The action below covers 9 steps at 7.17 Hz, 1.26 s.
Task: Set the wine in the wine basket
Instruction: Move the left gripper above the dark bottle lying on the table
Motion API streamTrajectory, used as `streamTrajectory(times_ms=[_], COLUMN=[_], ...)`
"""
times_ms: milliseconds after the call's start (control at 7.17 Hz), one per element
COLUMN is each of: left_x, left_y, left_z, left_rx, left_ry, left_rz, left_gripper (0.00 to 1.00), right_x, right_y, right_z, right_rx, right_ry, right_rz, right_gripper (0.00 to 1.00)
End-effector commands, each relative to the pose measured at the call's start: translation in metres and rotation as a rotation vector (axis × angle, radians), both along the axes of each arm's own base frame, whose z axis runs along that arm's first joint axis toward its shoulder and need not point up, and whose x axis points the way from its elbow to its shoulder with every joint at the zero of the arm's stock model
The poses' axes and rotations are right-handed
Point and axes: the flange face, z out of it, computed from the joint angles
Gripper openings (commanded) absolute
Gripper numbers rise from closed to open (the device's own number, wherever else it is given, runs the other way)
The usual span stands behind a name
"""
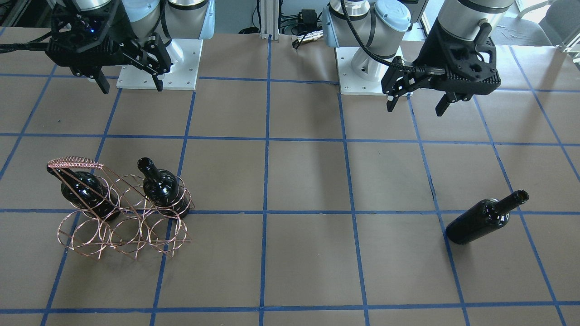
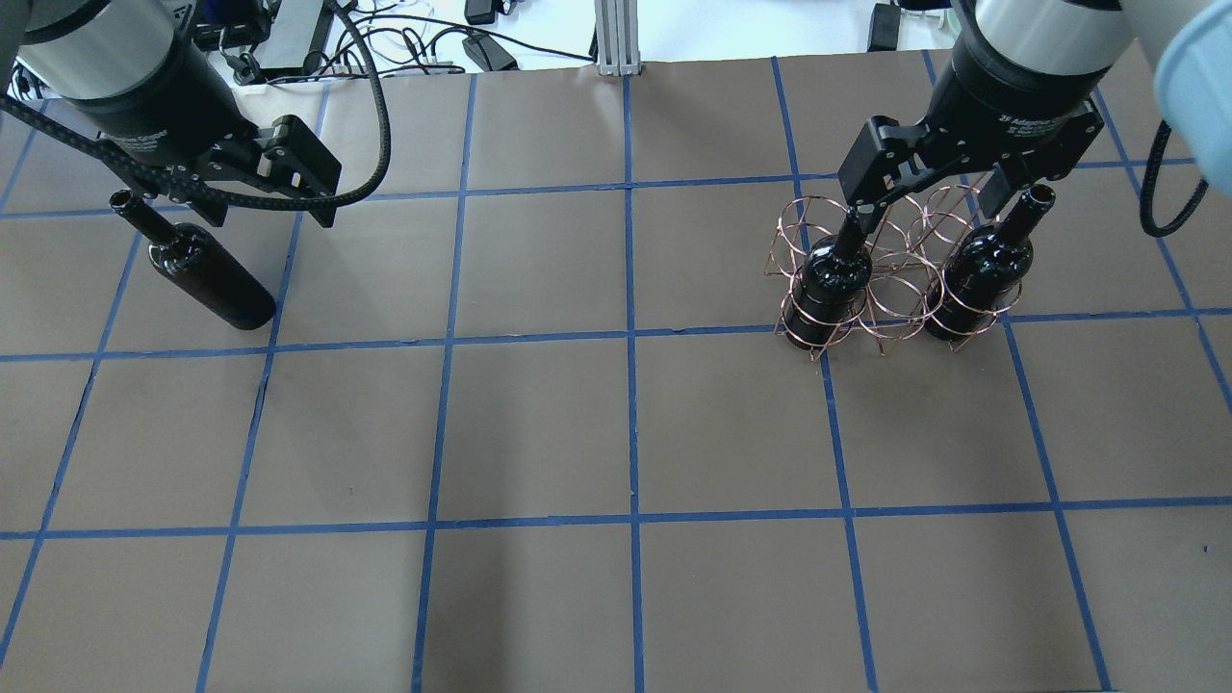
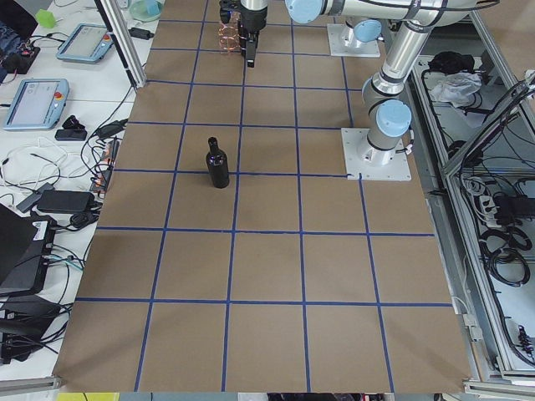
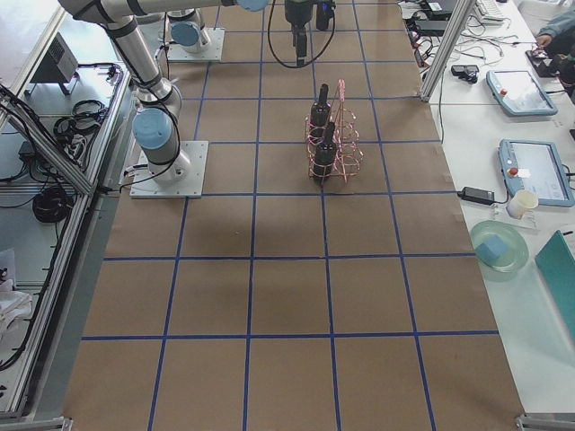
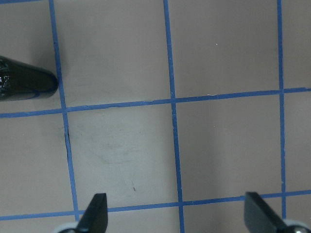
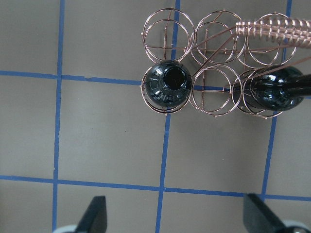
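Pickup seems next: the left tool, fingers apart, must clamp the glossy black glass bottle near the counter's left edge.

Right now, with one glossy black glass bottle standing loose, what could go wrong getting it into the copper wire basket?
The glossy black glass bottle stands free; the open left gripper could tip it while closing in. In the copper wire basket, the empty middle ring sits between two seated bottles, so glass may knock glass.
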Motion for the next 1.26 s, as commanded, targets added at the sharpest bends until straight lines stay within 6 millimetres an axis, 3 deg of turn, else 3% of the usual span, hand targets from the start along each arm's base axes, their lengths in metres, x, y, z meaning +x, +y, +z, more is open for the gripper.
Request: streamTrajectory(times_ms=[0,279,1116], left_x=[0.000,-0.001,-0.001], left_y=[0.001,0.001,0.000], left_z=[-0.005,-0.006,-0.012], left_rx=[0.006,0.007,0.013], left_ry=[0.001,0.007,0.009], left_rz=[-0.003,-0.014,-0.014], left_gripper=[1.00,1.00,1.00], right_x=[0.000,-0.003,0.000], right_y=[0.001,-0.003,-0.008], right_z=[0.004,0.009,-0.001], right_rx=[-0.009,-0.053,-0.032], right_ry=[0.003,0.034,0.030], right_rz=[-0.001,-0.009,0.006], right_gripper=[1.00,1.00,1.00])
